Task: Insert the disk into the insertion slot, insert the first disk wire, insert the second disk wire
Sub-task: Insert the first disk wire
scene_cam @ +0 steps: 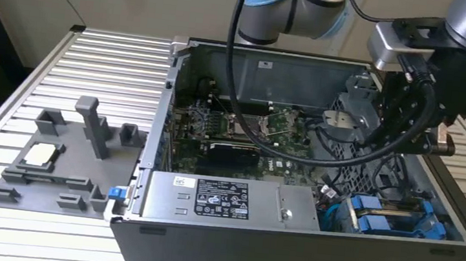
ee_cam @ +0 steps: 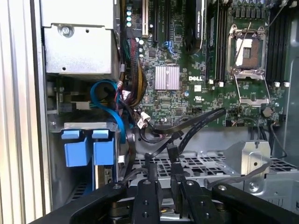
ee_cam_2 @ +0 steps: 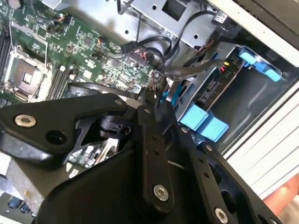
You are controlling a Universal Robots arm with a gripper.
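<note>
The disk, in its bright blue frame [scene_cam: 371, 221], sits in the insertion slot [ee_cam: 79, 126], a dark grey bay in the case corner at the exterior view's lower right. Its two blue tabs [ee_cam: 88, 147] [ee_cam_2: 205, 122] face outward and most of its metal body is hidden. My gripper [ee_cam: 163, 169] [ee_cam_2: 152, 100] hangs over the perforated metal beside that bay. Its fingers [ee_cam: 149, 186] are nearly together, with the black connector of a disk wire [ee_cam: 171, 153] at their tips. The flat black wire runs off toward the board. In the exterior view the arm's black wrist [scene_cam: 419, 91] hangs above this corner.
A silver labelled power-supply box [scene_cam: 225, 201] lies along the case's near wall, next to the bay. The green motherboard [scene_cam: 242, 131] fills the case floor. A second blue carrier [scene_cam: 431, 223] stands beside the disk. Loose black cables [ee_cam: 196, 126] cross the perforated cage [ee_cam: 219, 165]. A grey fixture tray [scene_cam: 56, 157] rests on the slatted table.
</note>
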